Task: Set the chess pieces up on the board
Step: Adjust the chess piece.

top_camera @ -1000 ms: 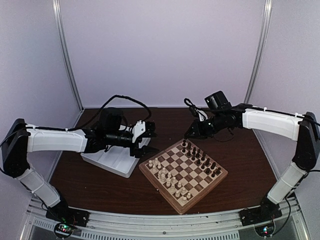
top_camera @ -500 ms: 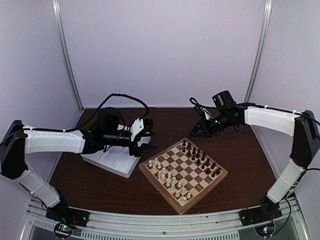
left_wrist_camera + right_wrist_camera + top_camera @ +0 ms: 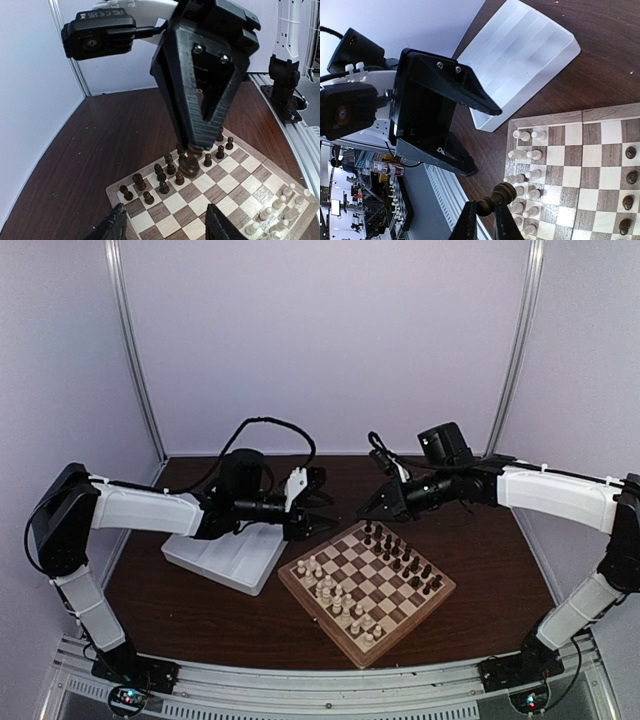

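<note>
The board (image 3: 322, 623) lies at the table's middle, corner toward me. Dark chess pieces (image 3: 400, 555) stand along its far right side. My right gripper (image 3: 372, 510) is shut on one dark piece (image 3: 504, 192), held by its stem over the board's far corner. In the left wrist view that piece (image 3: 189, 164) hangs just above the other dark pieces (image 3: 162, 175). My left gripper (image 3: 325, 515) is open and empty, just left of the right gripper, its jaws wide over the board's (image 3: 175, 202) far left edge.
Cream-white pieces (image 3: 335, 595) stand along the board's near left side. A white compartment tray (image 3: 215, 555) lies left of the board under my left arm, and shows in the right wrist view (image 3: 520, 55). Dark table edge and rail lie in front.
My left arm has moved slightly right, toward the board's far corner. My right gripper, with the dark piece, has moved left and higher toward that corner.
</note>
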Motion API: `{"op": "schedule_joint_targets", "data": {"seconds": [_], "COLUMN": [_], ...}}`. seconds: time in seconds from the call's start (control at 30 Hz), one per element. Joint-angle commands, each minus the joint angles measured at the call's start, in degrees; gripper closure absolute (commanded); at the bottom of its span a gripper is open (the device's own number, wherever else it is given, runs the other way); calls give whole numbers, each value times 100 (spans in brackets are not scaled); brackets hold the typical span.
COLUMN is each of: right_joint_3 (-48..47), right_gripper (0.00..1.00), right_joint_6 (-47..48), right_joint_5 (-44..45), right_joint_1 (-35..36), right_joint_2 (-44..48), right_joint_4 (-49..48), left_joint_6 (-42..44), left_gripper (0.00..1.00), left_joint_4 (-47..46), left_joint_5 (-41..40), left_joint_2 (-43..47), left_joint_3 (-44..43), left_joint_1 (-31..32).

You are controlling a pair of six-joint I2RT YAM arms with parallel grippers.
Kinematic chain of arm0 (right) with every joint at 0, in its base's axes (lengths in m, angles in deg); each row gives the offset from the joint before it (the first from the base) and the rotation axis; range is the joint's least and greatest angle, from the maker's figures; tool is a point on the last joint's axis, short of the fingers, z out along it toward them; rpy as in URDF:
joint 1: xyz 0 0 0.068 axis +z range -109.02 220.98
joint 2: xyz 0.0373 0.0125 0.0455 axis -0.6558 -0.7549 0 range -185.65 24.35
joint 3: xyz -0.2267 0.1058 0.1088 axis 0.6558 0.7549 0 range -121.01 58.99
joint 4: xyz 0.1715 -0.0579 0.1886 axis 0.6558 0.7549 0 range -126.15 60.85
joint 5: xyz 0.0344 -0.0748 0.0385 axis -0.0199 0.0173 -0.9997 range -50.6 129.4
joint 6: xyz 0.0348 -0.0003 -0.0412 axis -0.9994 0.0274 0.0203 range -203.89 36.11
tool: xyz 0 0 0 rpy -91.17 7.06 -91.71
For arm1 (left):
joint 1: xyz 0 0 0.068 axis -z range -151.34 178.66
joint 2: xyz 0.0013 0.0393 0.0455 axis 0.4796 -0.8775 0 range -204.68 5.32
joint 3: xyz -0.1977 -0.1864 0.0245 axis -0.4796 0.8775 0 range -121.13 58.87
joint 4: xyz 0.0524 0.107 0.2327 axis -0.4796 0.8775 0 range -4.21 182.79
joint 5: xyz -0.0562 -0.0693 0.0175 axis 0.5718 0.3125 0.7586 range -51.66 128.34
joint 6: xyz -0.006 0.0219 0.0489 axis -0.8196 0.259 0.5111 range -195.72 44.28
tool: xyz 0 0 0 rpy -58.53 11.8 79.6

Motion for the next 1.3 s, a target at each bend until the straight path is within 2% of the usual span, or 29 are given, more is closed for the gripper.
{"op": "schedule_joint_targets", "data": {"seconds": [0.0,0.33,0.43,0.63,0.83,1.07,1.17,1.27], "right_joint_3": [41,-95,-98,-108,-135,-124,-117,-130], "right_gripper": [100,100,100,100,100,100,100,100], "right_joint_6": [-351,-531,-546,-622,-642,-635,-634,-582], "right_joint_5": [-126,-123,-107,-92,-101,-85,-62,22], "right_joint_1": [204,433,463,488,505,519,516,518], "right_joint_2": [8,-215,-229,-235,-236,-225,-208,-224], "right_joint_4": [-538,-813,-846,-931,-941,-934,-924,-843], "left_joint_6": [-86,192,234,299,389,537,623,756], "left_gripper": [46,48,53,56,67,71,80,100], "left_joint_4": [-397,-31,33,122,242,477,611,846], "left_joint_5": [347,618,701,751,706,687,670,683], "left_joint_2": [-90,-174,-183,-201,-196,-193,-192,-176], "left_joint_3": [-218,-341,-363,-360,-373,-455,-501,-586], "left_joint_1": [42,164,165,165,170,165,168,167]}}
